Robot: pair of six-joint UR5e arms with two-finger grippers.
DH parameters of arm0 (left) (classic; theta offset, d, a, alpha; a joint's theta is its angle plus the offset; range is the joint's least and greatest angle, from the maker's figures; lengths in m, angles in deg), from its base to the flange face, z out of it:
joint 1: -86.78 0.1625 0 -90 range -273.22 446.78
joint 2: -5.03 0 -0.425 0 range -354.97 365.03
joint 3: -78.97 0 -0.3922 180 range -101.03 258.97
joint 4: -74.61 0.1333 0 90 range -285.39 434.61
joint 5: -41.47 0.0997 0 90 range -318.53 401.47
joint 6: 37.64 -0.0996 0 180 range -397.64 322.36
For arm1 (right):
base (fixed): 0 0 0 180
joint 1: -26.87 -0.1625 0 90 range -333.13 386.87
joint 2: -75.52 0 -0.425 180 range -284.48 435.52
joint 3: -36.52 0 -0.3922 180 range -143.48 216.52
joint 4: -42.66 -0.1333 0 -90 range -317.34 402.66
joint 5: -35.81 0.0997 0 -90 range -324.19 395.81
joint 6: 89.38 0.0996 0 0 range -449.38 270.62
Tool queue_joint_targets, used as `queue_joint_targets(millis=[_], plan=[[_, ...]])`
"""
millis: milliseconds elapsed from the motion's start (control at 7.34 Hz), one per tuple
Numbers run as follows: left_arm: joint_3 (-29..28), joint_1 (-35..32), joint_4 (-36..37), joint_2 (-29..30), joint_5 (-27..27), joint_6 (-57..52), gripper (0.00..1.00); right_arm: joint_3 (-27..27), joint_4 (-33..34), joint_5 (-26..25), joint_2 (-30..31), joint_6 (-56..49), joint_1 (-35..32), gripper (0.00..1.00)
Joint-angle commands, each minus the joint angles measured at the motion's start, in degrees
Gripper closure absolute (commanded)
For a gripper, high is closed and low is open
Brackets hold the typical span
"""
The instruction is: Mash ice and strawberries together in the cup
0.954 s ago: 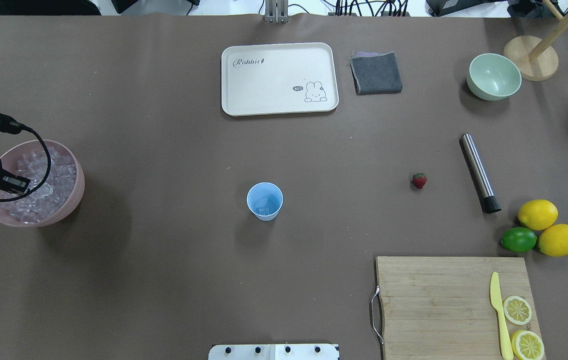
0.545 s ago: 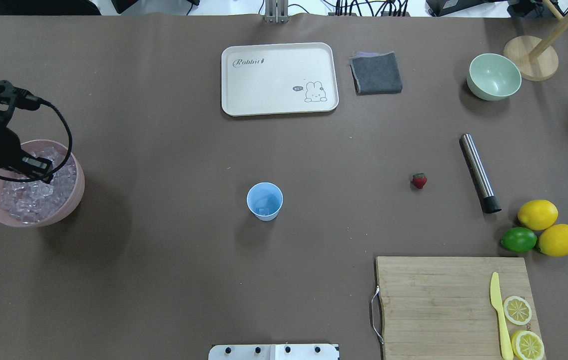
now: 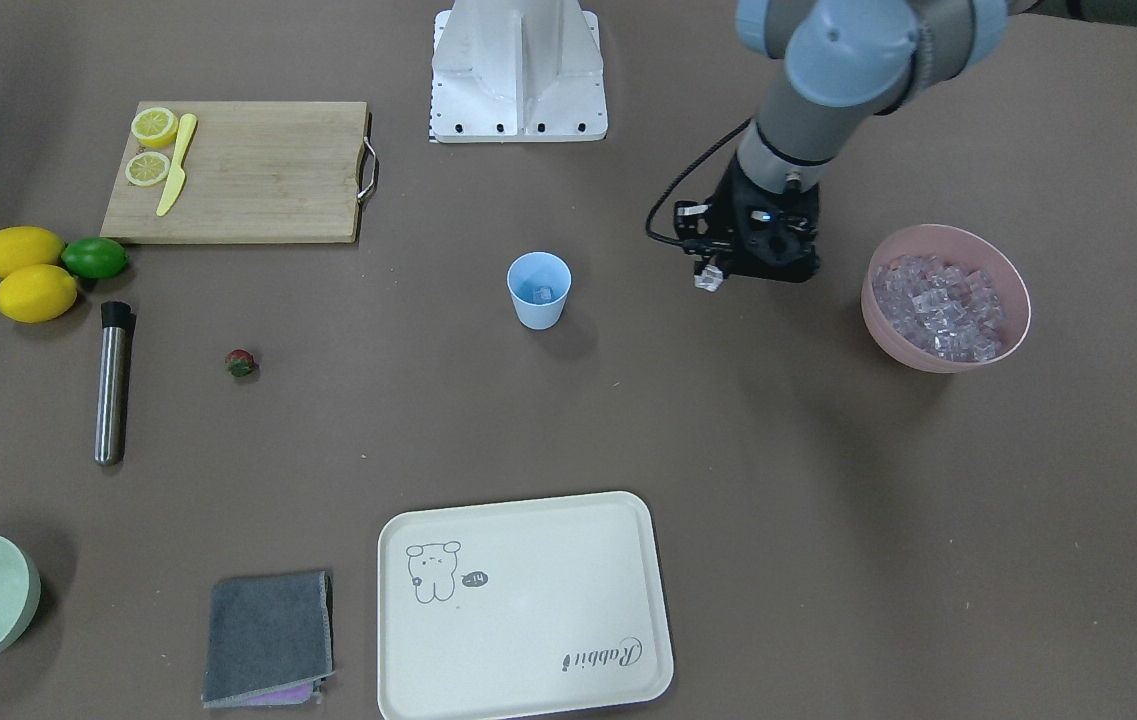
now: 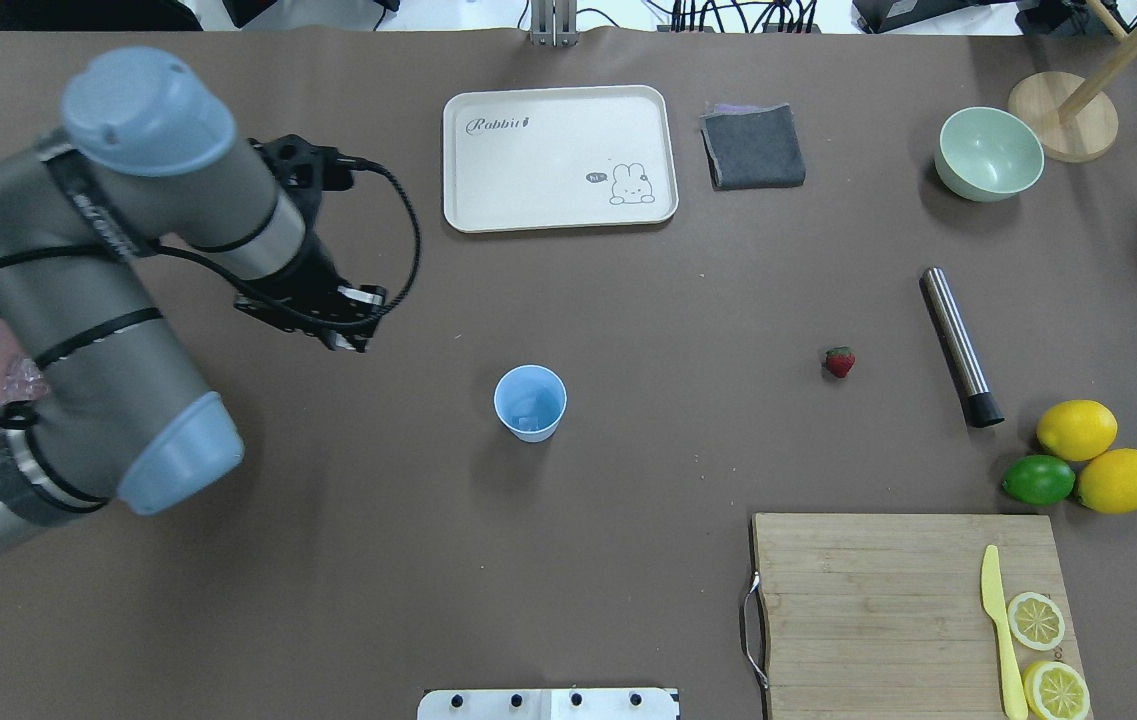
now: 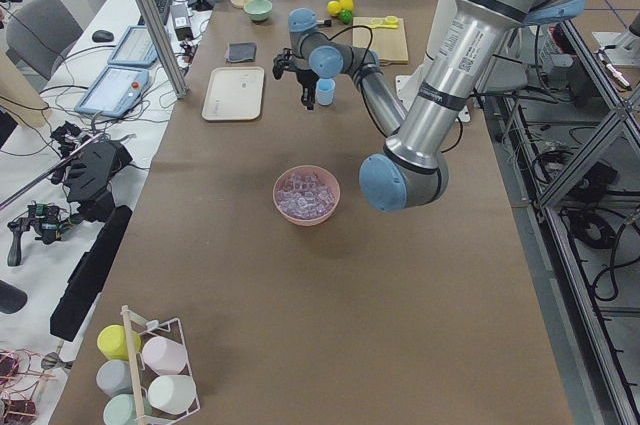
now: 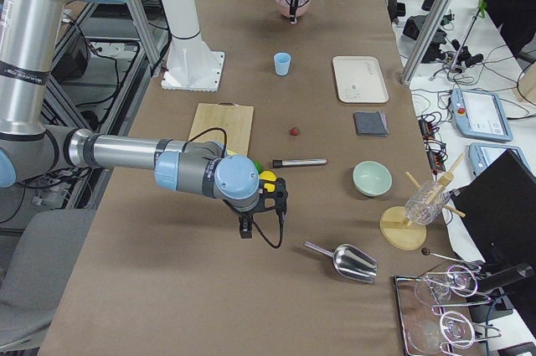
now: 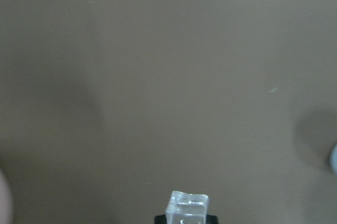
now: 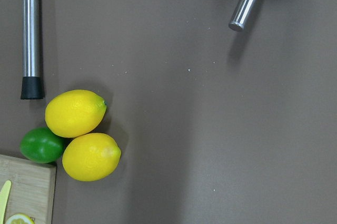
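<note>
**Ice cube (image 7: 187, 208) held above the table (image 4: 568, 560)**

One clear cube sits clamped between the fingers of the left gripper (image 3: 708, 280). The gripper hangs over bare table between the pink bowl (image 3: 948, 240) and the cup (image 3: 539, 290), touching neither.

The single light blue cup stands upright near the middle of the table, and one cube shows at its bottom. The rest of the ice (image 3: 940, 305) is a heap in the pink bowl, too many pieces to count.

One strawberry (image 4: 839, 361) lies on the table well apart from the cup, near one steel muddler (image 4: 958, 345). Past the muddler, two lemons (image 4: 1076, 429) and one lime (image 4: 1038, 479) touch in a cluster. One wooden cutting board (image 4: 878, 600) carries two lemon slices (image 4: 1035, 620) and one yellow knife (image 4: 1000, 630).

Along the far edge are one cream tray (image 4: 558, 130), one folded grey cloth (image 4: 753, 147) and one pale green bowl (image 4: 990, 155). One metal scoop (image 6: 352, 262) lies at the right end.

The right gripper (image 6: 245, 229) hangs over the table near the lemons. Only the right side view shows it, so I cannot tell whether its fingers are apart or together.

A plain brown sheet covers the whole table. Desks with tablets and a keyboard run along the far side, and a wire rack of pastel cups (image 5: 140, 375) stands at the left end.
</note>
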Motion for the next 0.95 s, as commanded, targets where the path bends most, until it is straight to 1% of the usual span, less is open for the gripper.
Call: queue_joint_targets(millis=[0,136,272,409,545,681,817], plan=[[-6.00,6.10,-0.21,9.44,3.50,8.08,1.00,0.00,-0.12,0.00,0.07,-0.02,-0.02,0.00],[-9.51,6.56,-0.65,12.60,4.20,8.80,1.00,0.00,-0.12,0.00,0.16,-0.02,-0.02,0.00],[-10.41,7.52,-2.48,12.55,4.47,8.89,1.00,0.00,-0.12,0.00,0.16,-0.02,-0.02,0.00],[-10.59,8.57,-2.93,12.64,5.95,10.11,1.00,0.00,-0.12,0.00,0.25,-0.02,-0.02,0.00],[-10.68,8.84,-2.94,12.64,6.14,10.04,1.00,0.00,-0.12,0.00,0.25,-0.02,-0.02,0.00],[-10.86,8.93,-2.94,12.55,6.23,10.04,0.51,0.00,-0.12,-0.09,0.25,-0.02,-0.02,0.00],[-10.95,8.93,-2.94,12.37,6.23,9.86,0.40,0.00,-0.21,-0.09,0.42,-0.02,-0.02,0.00]])
